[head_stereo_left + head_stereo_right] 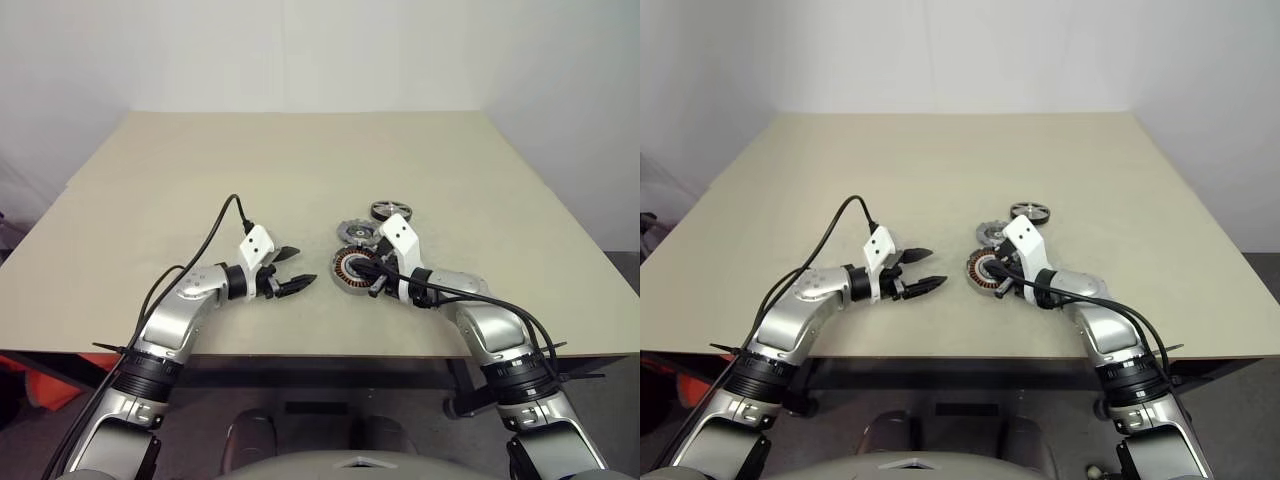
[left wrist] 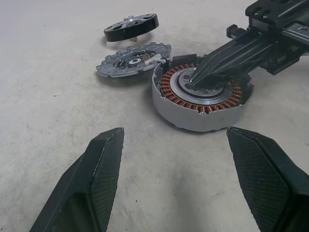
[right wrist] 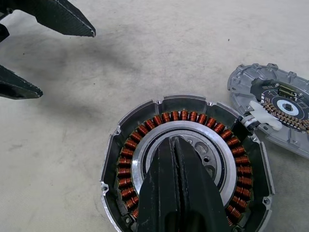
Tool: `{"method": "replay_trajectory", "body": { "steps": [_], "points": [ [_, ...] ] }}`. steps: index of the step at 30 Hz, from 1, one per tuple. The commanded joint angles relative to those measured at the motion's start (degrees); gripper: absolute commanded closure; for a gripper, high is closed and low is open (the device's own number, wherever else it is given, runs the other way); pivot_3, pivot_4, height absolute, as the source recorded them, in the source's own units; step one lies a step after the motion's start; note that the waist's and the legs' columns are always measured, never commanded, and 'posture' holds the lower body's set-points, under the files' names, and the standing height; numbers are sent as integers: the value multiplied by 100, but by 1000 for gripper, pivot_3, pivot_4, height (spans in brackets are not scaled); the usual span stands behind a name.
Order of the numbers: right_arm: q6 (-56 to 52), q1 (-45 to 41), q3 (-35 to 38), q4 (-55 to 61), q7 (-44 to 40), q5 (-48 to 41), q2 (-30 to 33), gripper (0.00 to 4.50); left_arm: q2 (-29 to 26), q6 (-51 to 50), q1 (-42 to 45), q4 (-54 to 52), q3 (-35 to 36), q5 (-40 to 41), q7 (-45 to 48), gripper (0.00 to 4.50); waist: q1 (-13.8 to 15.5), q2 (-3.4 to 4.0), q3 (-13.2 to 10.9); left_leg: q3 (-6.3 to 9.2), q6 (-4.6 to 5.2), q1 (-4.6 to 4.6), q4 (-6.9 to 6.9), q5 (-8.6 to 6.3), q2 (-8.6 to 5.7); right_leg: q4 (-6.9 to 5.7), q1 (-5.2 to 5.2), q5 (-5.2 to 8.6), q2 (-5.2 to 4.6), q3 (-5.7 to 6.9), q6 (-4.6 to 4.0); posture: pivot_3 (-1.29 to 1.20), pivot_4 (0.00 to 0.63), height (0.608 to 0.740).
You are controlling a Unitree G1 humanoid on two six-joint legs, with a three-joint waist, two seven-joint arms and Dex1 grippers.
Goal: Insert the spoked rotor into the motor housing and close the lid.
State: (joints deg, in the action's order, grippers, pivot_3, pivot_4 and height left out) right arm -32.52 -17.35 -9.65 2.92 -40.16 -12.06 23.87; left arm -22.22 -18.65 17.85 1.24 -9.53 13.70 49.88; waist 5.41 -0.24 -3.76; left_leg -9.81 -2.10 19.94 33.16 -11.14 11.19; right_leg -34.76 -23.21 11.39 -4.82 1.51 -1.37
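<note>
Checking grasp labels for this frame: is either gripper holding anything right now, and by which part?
Nothing is held. The left gripper is open in the air. The right gripper is shut with its tips over the centre of the motor housing, gripping nothing visible.

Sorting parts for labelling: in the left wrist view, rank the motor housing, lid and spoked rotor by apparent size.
1. motor housing, nearest the camera, so partly flattered.
2. lid.
3. spoked rotor, farthest away, so its true rank is unsure.

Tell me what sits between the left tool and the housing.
Nothing: bare table separates the open left tool from the housing, shown in the left wrist view.
</note>
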Motion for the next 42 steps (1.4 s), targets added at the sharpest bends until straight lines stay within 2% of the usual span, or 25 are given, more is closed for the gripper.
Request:
{"method": "replay_trajectory", "body": {
  "steps": [1, 5, 25, 28, 31, 35, 41, 42],
  "points": [
    [-36, -135, 168, 234, -27, -115, 58, 4477, -9, 84, 53, -150, 7, 9, -4, 910, 0, 0, 0, 0, 0, 1, 0, 0, 0, 0, 0, 0, 0, 0, -1, 0, 0, 740],
    [-46, -190, 207, 295, -40, -142, 126, 4477, 25, 85, 72, -130, -1, 6, -16, 910, 1, 0, 0, 0, 0, 3, 0, 0, 0, 1, -2, -14, 0, 0, -24, 0, 0, 740],
    [194, -377, 250, 17, 115, 11, 83, 4477, 22, 77, 22, -147, 28, -10, -42, 910, 0, 0, 0, 0, 1, 4, 0, 0, 1, 1, -3, -13, 0, 0, -22, 0, 0, 740],
    [439, -829, 652, -445, 887, 181, -169, 4477, 50, 64, 32, -166, 20, -4, -64, 910, -16, 0, 0, 0, 0, 4, 1, 0, 1, 0, -4, -11, 0, 0, -19, 0, 0, 740],
    [136, -1442, 1257, -1046, 1670, -1, -552, 4477, 94, 66, 56, -153, 12, -4, -100, 910, -27, 1, 0, 0, -10, 4, 3, 6, -2, -7, -12, -10, 1, -2, -16, 0, 0, 740],
    [-491, -1910, 1963, -1439, 2253, -490, -1080, 4477, 123, 71, 61, -145, 14, -14, -120, 910, -24, 2, 1, 0, -20, 4, 1, 12, 9, -7, -11, -20, 14, -2, -34, 0, 0, 740],
    [-716, -2415, 2677, -2012, 3258, -793, -1729, 4477, 109, 101, 73, -135, 25, -36, -150, 910, -24, 5, -1, 0, -33, 16, -3, 19, 20, -5, -24, -22, 30, -2, -49, 0, 0, 740],
    [-731, -2478, 2784, -2100, 3406, -846, -1797, 4306, 100, 101, 72, -141, 31, -39, -153, 910, -25, 6, -2, 0, -34, 16, -3, 19, 20, -5, -25, -21, 30, -2, -49, 0, 0, 740]
  ]
}}
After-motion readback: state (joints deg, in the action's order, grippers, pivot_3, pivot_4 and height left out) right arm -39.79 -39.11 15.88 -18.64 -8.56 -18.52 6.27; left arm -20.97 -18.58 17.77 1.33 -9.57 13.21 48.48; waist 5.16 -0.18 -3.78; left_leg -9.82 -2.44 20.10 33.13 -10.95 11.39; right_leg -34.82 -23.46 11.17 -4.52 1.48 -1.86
